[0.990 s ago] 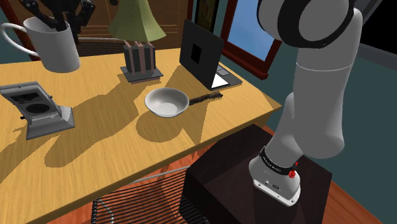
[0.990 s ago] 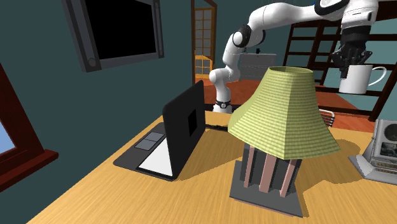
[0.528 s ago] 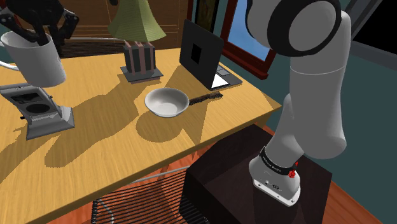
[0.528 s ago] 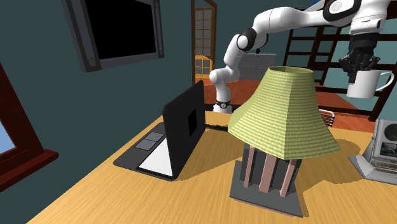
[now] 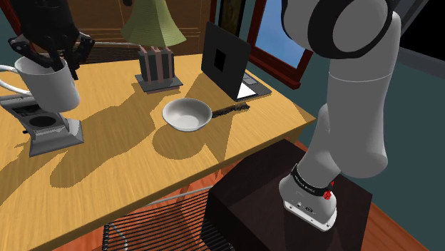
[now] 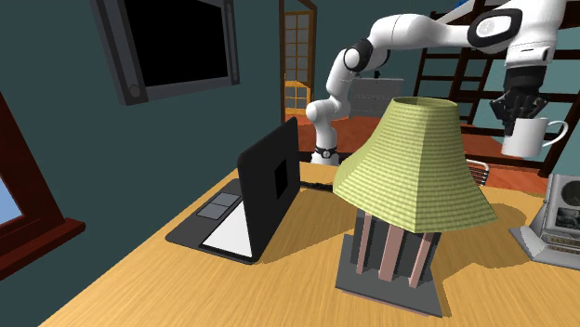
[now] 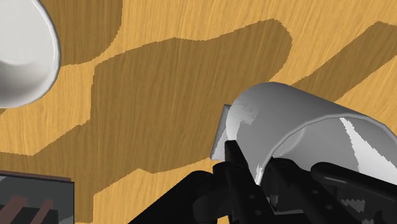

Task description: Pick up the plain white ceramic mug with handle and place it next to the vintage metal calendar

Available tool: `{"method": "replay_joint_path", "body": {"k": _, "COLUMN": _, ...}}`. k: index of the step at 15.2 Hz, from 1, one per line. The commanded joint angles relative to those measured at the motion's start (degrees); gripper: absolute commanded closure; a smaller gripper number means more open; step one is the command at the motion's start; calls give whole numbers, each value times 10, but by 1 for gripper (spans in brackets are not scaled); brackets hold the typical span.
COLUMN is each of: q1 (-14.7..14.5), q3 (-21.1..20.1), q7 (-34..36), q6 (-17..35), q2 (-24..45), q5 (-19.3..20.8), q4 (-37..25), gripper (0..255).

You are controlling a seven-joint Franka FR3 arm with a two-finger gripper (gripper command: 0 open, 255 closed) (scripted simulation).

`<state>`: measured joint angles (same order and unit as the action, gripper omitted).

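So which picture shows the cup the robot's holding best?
The shoulder view: the white mug shows close, body, rim and handle, held by the gripper. The second exterior view shows it far off; the wrist view catches part of its side.

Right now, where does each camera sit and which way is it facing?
Shoulder view: beside and behind the stand, looking down over the table; the white arm rises at its right.
Second exterior view: across the table, past the lamp and laptop, facing the arm.
Wrist view: on the hand, looking down at the table and bowl; the black jaws clasp the mug.
Shared: both exterior views show the held mug near the calendar.
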<state>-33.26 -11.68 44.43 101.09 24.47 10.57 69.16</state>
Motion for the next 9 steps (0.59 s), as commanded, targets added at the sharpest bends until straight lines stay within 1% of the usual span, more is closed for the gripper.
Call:
{"method": "replay_joint_path", "body": {"k": 1, "q1": 2, "q3": 0, "q7": 2, "q6": 19, "q2": -3, "q5": 0, "q4": 22, "gripper": 255}}
{"method": "replay_joint_path", "body": {"k": 9, "q1": 7, "q3": 1, "q7": 9, "q6": 83, "q2": -10, "q5": 1, "q4": 93, "gripper": 255}}
